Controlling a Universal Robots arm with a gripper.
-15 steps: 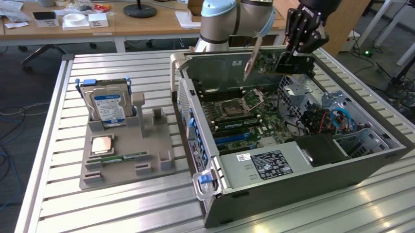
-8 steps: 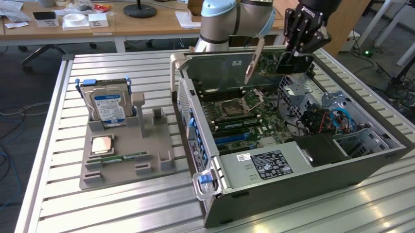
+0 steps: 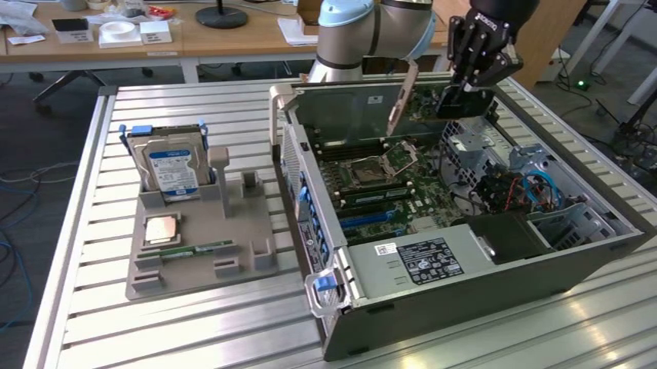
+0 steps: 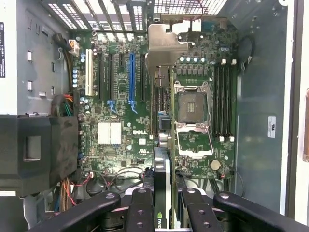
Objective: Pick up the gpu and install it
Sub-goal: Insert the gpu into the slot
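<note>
My gripper is shut on the gpu, a green card with a black cooler block. It hangs over the far end of the open computer case, and its silver bracket slants down toward the motherboard. In the wrist view the gpu shows edge-on, running from my gripper out to the silver bracket. The black fingers press it from both sides. It hovers above the motherboard, between the blue slot and the processor socket.
A grey holder tray lies on the slatted table at the exterior view's left, carrying a silver hard drive, a processor chip and a memory stick. Cables and a drive cage crowd the case's other side.
</note>
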